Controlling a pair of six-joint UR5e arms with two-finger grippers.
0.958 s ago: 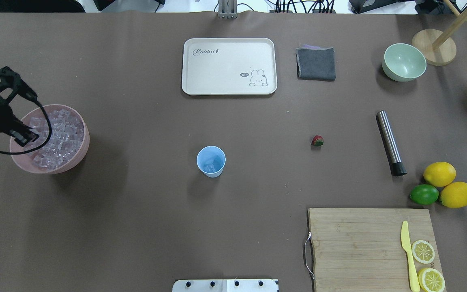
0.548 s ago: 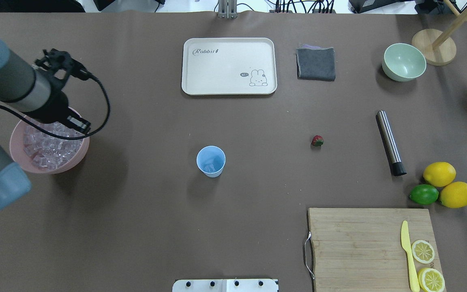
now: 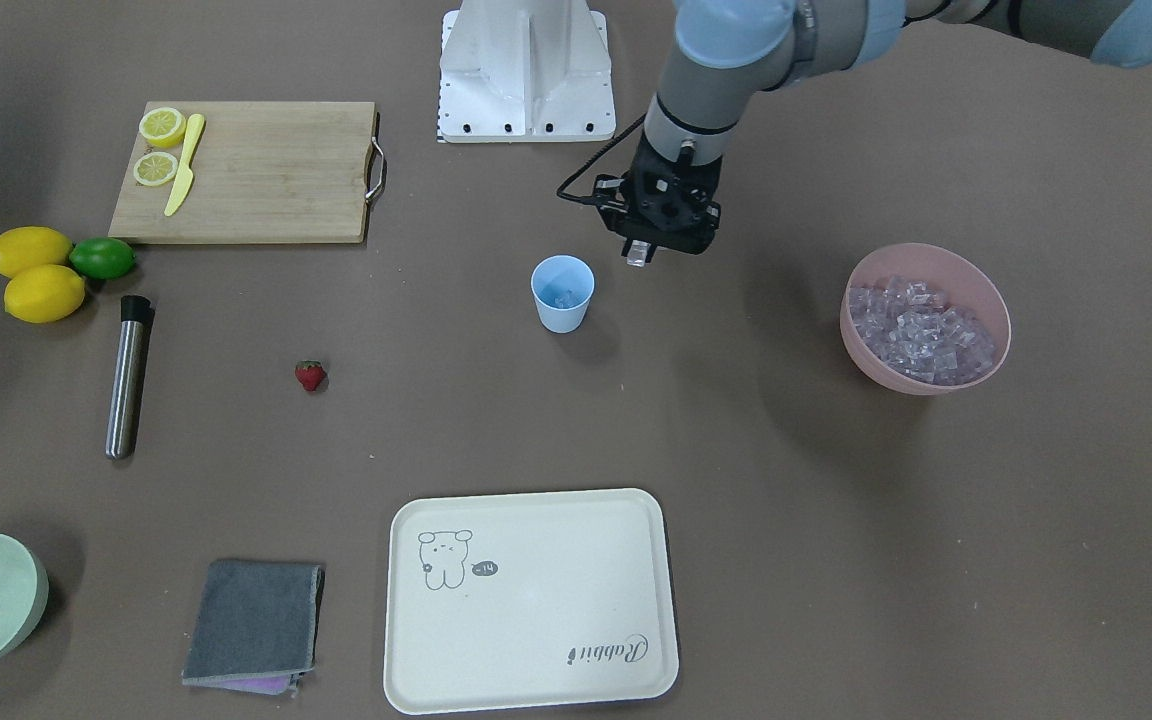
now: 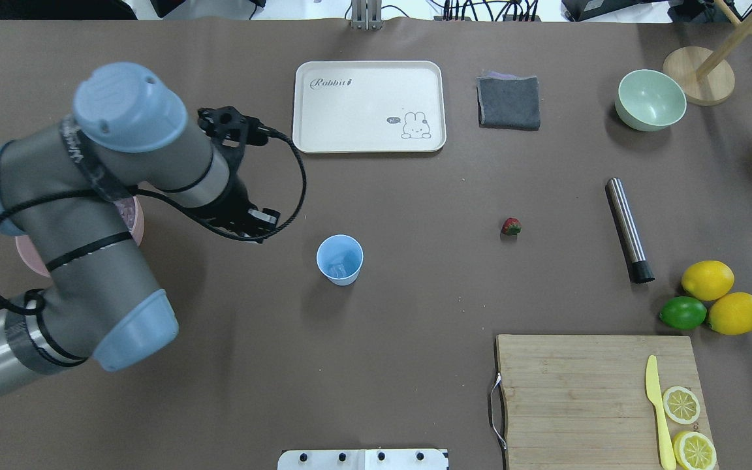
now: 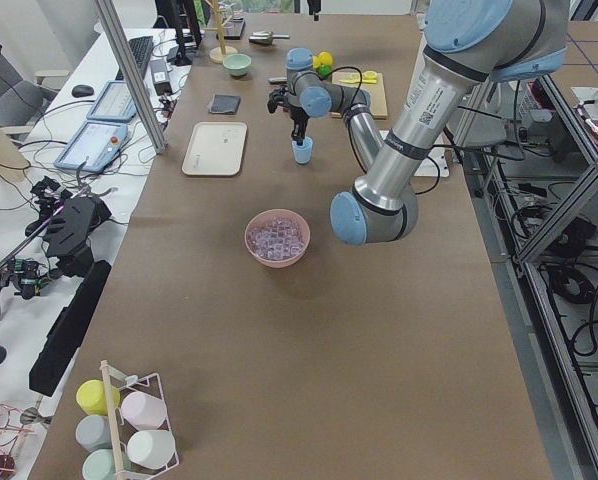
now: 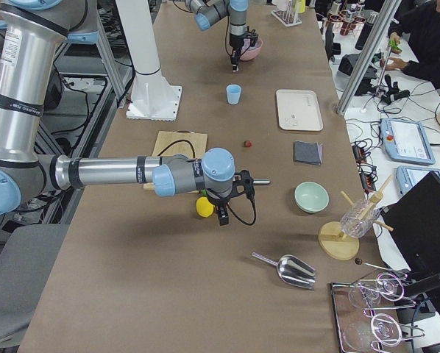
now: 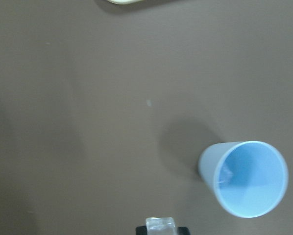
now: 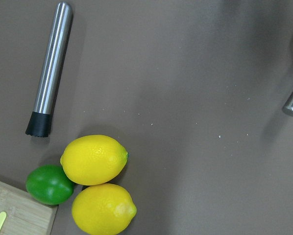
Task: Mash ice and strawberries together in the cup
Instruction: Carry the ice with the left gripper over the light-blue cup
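Observation:
The light blue cup (image 4: 340, 259) stands upright mid-table with a cube of ice (image 4: 336, 269) inside it. My left gripper (image 3: 640, 252) hangs above the table just beside the cup, on the pink bowl's side, and is shut on one clear ice cube (image 7: 160, 224). The cup (image 7: 244, 178) lies ahead and to the right in the left wrist view. More ice (image 3: 921, 325) fills the pink bowl (image 3: 998, 305). The strawberry (image 4: 511, 226) lies alone on the table, right of the cup. My right gripper (image 6: 224, 215) hovers near the lemons, empty, and I cannot tell whether it is open or closed.
A steel muddler (image 4: 628, 230), two lemons (image 4: 707, 280) and a lime (image 4: 683, 313) lie at the right. A cutting board (image 4: 572, 398) with a yellow knife and lemon slices is in front. A cream tray (image 4: 369, 106), a grey cloth (image 4: 510, 102) and a green bowl (image 4: 650, 100) sit at the back.
My left arm has swung from over the pink bowl rightward to just beside the cup, carrying an ice cube. Nothing else has moved.

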